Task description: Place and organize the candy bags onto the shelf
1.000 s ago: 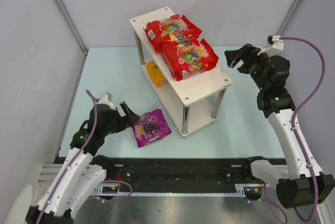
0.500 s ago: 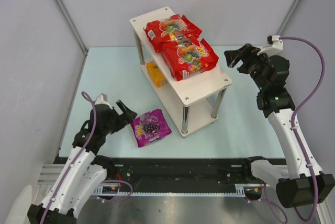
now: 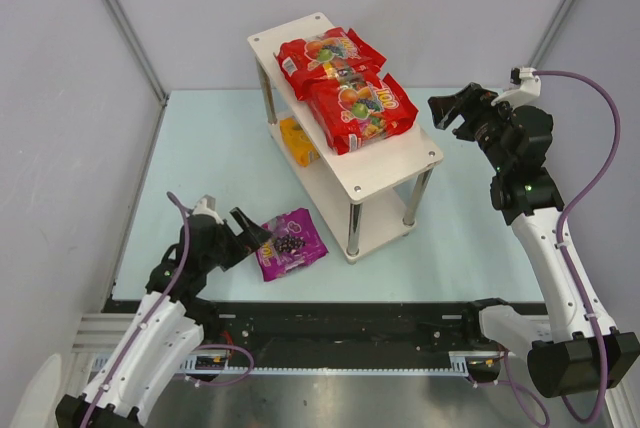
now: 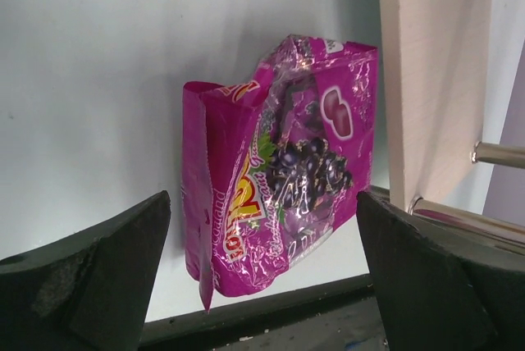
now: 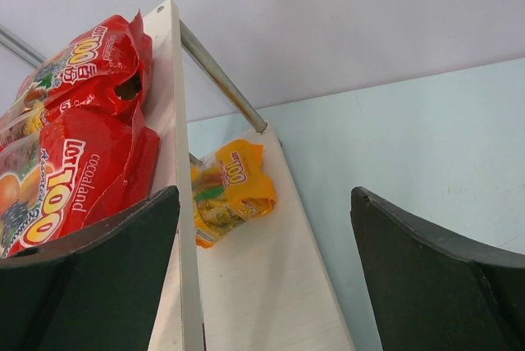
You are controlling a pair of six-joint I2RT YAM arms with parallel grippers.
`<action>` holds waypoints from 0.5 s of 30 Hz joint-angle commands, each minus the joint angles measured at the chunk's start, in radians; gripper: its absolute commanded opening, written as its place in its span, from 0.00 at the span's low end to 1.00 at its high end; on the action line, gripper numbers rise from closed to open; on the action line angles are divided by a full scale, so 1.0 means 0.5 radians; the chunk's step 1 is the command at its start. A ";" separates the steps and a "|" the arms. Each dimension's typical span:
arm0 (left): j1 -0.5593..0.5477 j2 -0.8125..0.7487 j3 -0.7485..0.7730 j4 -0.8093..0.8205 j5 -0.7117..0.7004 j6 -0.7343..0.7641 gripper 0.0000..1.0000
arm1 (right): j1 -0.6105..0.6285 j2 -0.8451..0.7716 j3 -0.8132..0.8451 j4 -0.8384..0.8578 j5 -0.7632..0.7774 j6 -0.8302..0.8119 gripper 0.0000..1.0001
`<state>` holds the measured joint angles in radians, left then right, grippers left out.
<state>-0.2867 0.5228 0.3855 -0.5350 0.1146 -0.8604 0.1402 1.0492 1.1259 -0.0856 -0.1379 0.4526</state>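
The purple bag is the one candy bag not yet on the shelf. It lies flat on the table, just beside the shelf's near end, straight in front of the left gripper. Two red bags lie overlapping on the top board, and the orange bag sits on the lower board.

The left gripper is low over the table with its jaws spread wide and nothing in them. In the wrist view they frame the bag on both sides without touching it. The right gripper hangs beside the shelf's far right end, its jaws also wide apart and empty, well apart from every bag.

The bag looks light, soft and puffy. Its glossy film is likely slippery, and the loose sweets inside will probably shift under pressure. A pinch across the full body may squirm out. The flat sealed strip along its left edge, which stands up slightly in the wrist view, seems the surer hold. The lower board beside the orange bag looks like the free spot.
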 commanded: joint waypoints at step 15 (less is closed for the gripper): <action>-0.083 0.203 -0.311 0.603 0.231 -0.221 0.88 | 0.002 -0.009 0.006 0.015 0.046 -0.016 0.90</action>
<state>-0.3191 0.5892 0.2615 -0.3592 0.1741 -0.9356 0.1402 1.0492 1.1259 -0.0906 -0.1352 0.4519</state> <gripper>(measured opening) 0.885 0.894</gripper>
